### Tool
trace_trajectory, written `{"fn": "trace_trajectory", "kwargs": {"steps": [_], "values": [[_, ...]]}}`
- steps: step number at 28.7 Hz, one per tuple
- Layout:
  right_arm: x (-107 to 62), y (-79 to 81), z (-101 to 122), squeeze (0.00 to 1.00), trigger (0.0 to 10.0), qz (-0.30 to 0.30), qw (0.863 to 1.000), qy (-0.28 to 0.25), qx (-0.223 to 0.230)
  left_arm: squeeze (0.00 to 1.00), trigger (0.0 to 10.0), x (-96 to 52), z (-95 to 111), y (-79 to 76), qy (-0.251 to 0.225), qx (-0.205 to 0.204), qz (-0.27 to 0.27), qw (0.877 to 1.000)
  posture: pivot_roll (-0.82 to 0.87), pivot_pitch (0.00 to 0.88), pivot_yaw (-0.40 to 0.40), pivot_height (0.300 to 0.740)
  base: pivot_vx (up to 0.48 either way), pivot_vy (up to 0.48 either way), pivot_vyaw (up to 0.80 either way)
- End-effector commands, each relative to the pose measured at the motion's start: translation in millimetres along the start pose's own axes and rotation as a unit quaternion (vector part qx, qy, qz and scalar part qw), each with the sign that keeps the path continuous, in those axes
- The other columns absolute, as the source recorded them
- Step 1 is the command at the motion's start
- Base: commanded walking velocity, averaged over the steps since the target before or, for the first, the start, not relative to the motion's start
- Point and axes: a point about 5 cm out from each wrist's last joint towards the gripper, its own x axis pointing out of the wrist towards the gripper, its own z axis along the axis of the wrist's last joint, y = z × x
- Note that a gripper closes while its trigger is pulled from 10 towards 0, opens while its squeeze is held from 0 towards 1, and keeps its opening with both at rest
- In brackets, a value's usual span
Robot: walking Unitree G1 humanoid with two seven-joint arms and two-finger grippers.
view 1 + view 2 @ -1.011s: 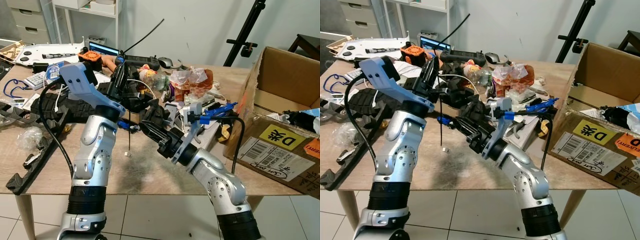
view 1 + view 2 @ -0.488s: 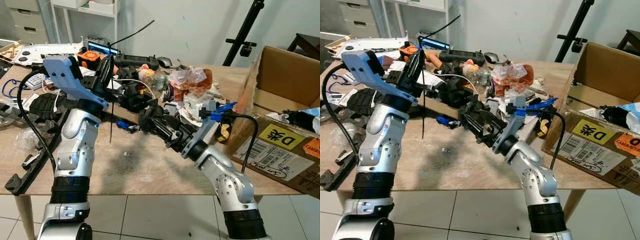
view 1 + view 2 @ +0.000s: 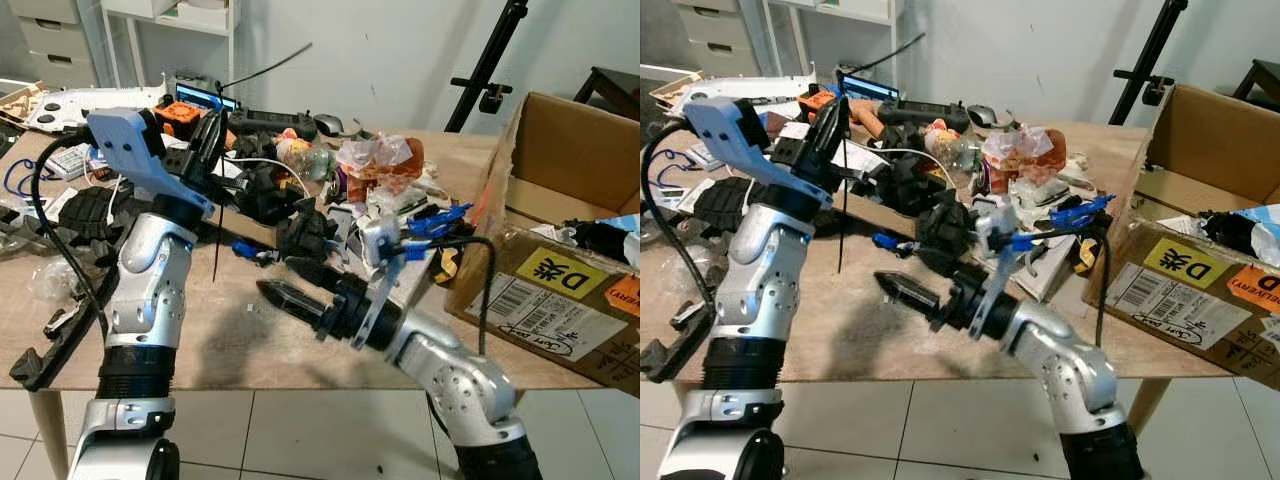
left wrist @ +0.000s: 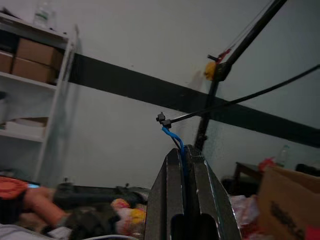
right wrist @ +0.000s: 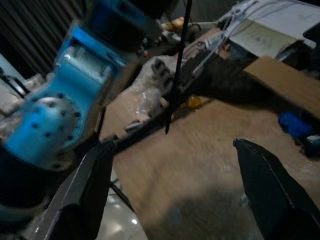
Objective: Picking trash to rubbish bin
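Pinched tight by the left gripper, the long black cable tie hangs high over the messy table, far from the cardboard box, and could snag the wide-open right gripper.

Even, soft indoor light falls across the cluttered wooden table, bright and without glare in the head views, which are sharp save for slight softness on the right gripper. A broad, diffuse shadow pools on the tabletop directly beneath that claw. The left wrist view is dim and grainy, the pinched-together fingers of the left gripper dark against a pale wall. The right wrist view is murky and motion-blurred, its wide-spread fingers smeared at the edges.
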Motion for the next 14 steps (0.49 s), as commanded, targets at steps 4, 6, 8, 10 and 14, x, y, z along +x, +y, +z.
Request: {"fn": "trace_trajectory", "kwargs": {"steps": [4, 6, 8, 10, 14], "values": [[2.7, -10.3, 6.2, 0.00, 10.0, -0.056, 0.998, -0.030, -0.025, 0.00, 0.0, 4.6, 0.1, -22.8, -0.008, -0.022, -0.046, 0.999, -0.01, 0.093, -0.082, 0.740, 0.000, 0.000, 0.00], [3.0, -14.9, 10.5, 0.00, 10.0, -0.075, 0.996, -0.045, -0.030, 0.00, 0.0, 3.0, 0.5, -25.6, -0.009, -0.028, -0.052, 0.998, -0.01, 0.086, -0.081, 0.740, 0.000, 0.000, 0.00], [2.4, -19.1, 14.5, 0.00, 10.0, -0.089, 0.994, -0.058, -0.027, 0.00, 0.0, 1.0, 1.5, -29.5, -0.007, -0.033, -0.061, 0.998, -0.01, 0.086, -0.081, 0.740, 0.000, 0.000, 0.00], [2.5, -20.0, 15.2, 0.00, 10.0, -0.089, 0.994, -0.062, -0.021, 0.00, 0.0, -0.5, 2.0, -32.5, -0.007, -0.040, -0.064, 0.997, -0.01, 0.082, -0.081, 0.740, 0.000, 0.000, 0.00], [3.5, -18.4, 13.6, 0.00, 10.0, -0.074, 0.995, -0.062, -0.004, 0.00, 0.0, -3.3, 0.8, -40.4, -0.009, -0.056, -0.063, 0.996, -0.01, 0.079, -0.081, 0.740, 0.000, 0.000, 0.00]]}}
